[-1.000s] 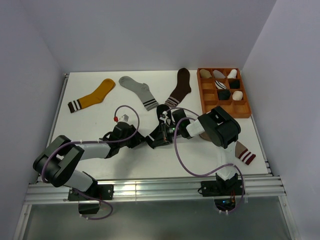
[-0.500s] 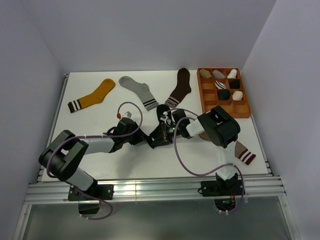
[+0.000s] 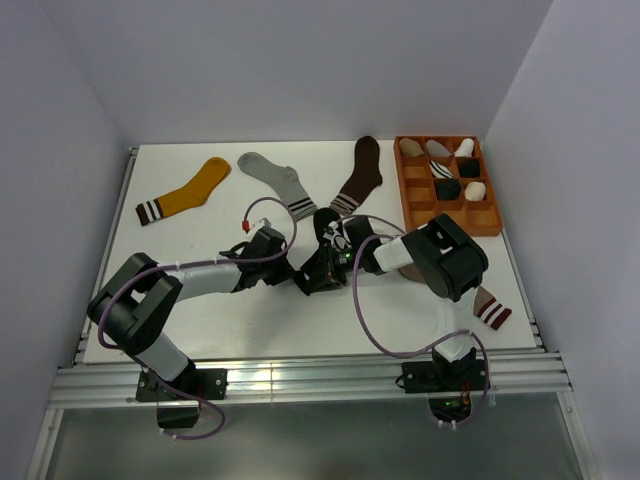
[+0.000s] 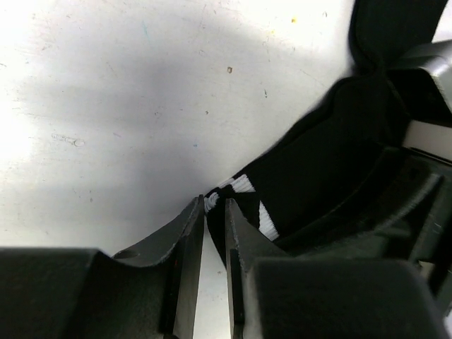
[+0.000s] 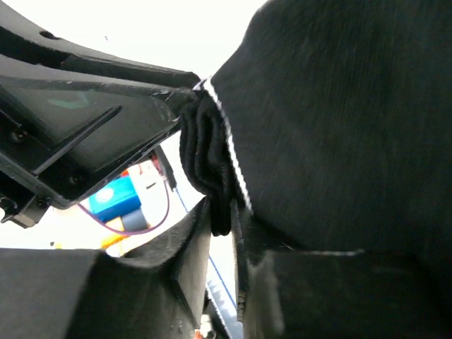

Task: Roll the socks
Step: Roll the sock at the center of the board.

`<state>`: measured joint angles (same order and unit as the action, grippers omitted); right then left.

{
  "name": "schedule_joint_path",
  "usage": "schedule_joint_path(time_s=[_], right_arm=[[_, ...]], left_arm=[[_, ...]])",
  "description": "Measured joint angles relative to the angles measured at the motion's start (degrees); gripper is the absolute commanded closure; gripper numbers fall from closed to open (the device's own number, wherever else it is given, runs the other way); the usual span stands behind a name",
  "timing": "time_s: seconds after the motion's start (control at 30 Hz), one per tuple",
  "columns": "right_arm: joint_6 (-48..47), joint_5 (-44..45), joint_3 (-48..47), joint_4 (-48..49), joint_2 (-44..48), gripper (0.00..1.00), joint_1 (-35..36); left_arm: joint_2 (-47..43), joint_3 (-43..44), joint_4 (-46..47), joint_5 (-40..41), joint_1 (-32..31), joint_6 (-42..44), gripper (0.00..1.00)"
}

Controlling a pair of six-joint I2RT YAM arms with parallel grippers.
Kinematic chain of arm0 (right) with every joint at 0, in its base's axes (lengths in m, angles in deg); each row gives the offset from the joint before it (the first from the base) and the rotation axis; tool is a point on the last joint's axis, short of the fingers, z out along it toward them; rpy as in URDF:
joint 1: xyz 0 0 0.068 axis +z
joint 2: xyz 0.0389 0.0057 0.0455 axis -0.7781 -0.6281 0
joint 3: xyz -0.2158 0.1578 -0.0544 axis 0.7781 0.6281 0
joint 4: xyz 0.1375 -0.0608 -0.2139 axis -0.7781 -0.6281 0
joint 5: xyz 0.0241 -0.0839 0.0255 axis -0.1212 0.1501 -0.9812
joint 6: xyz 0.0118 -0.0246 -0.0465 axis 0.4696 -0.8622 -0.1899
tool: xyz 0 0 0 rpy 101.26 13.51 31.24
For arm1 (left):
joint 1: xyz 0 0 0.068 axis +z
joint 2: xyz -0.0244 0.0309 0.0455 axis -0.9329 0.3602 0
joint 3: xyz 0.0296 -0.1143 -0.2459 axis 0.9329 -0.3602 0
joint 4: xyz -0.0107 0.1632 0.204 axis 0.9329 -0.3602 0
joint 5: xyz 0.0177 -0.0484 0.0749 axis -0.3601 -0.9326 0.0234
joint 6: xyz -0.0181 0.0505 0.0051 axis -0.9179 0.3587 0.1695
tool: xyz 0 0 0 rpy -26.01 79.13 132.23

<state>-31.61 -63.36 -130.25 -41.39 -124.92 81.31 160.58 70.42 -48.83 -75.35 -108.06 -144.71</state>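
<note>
Left of the orange tray (image 3: 403, 180) and nearer the arms, the black sock with white cuff stripes (image 4: 318, 169) lies bunched on the table between both grippers. The left gripper (image 4: 214, 205) nips the striped cuff edge at its very fingertips. The right gripper (image 5: 220, 212) straddles a rolled fold, though whether it is pinching or slack cannot be told. With so shallow a bite, the cuff could slip free and the roll spring open — likeliest if either arm pulls sideways.

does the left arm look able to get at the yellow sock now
Probably yes: only bare table lies between the left gripper and the yellow sock, though that gripper is at the black sock.
</note>
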Motion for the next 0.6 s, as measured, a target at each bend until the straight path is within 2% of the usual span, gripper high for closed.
schedule_joint_path(time_s=[0.07, 0.3, 0.47, 0.6], right_arm=[[-0.92, 1.88, 0.00, -2.45, 1.75, 0.70, 0.00], [-6.25, 13.44, 0.11, -13.86, 12.24, 0.69, 0.00], [-8.00, 16.41, 0.57, -15.19, 19.12, 0.75, 0.31], [-8.09, 15.87, -0.24, -13.90, 18.97, 0.80, 1.84]], left_arm=[[0.24, 0.52, -0.79, 0.79, -0.37, -0.07, 0.77], [0.46, 1.31, -2.10, 2.14, -0.90, -0.28, 0.78], [0.52, 1.62, -2.62, 2.73, -1.20, -0.31, 0.78], [0.59, 1.88, -3.02, 3.06, -1.42, -0.44, 0.78]])
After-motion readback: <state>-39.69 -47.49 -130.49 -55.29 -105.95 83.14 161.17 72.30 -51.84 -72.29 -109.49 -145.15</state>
